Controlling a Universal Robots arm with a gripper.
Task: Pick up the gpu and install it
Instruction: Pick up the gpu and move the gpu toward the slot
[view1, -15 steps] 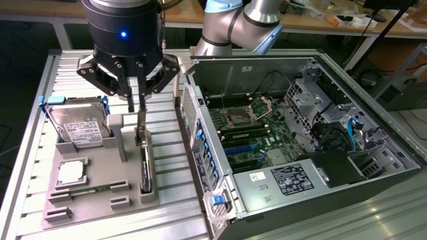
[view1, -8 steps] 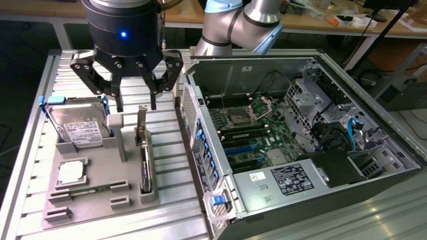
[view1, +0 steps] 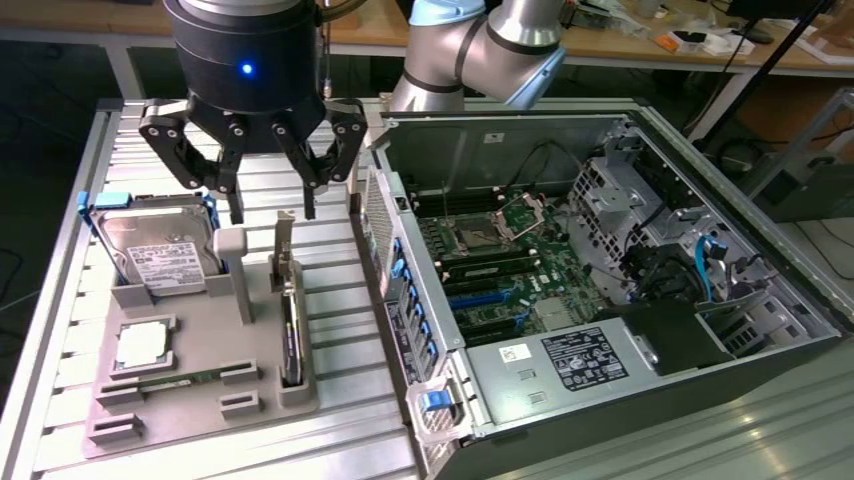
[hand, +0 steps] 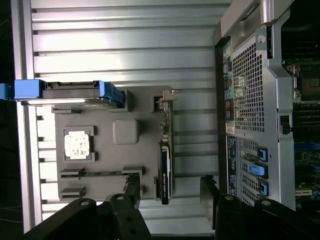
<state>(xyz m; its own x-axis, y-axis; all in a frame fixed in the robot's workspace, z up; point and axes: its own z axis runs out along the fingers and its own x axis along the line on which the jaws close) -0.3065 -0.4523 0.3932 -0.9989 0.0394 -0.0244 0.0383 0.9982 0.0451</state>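
Observation:
The gpu (view1: 287, 318) is a thin dark card standing on its edge in a slot of the grey holder tray (view1: 254, 425), its silver bracket (view1: 282, 243) at the far end. My gripper (view1: 272, 212) hangs open just above that bracket end, holding nothing. In the wrist view the gpu (hand: 165, 167) lies in line with the gap of my gripper (hand: 170, 194), and one dark finger (hand: 132, 190) shows beside the card's near end. The open computer case (view1: 747, 250) stands at the exterior view's right, its motherboard (view1: 514, 275) exposed.
On the same tray sit a silver hard drive (view1: 158, 252) in a blue-cornered frame, a processor (view1: 143, 345) and a slim green memory stick (view1: 180, 380). A grey post (view1: 234, 262) stands close beside the gpu. The case's perforated rear wall (hand: 247, 85) rises right next to the tray.

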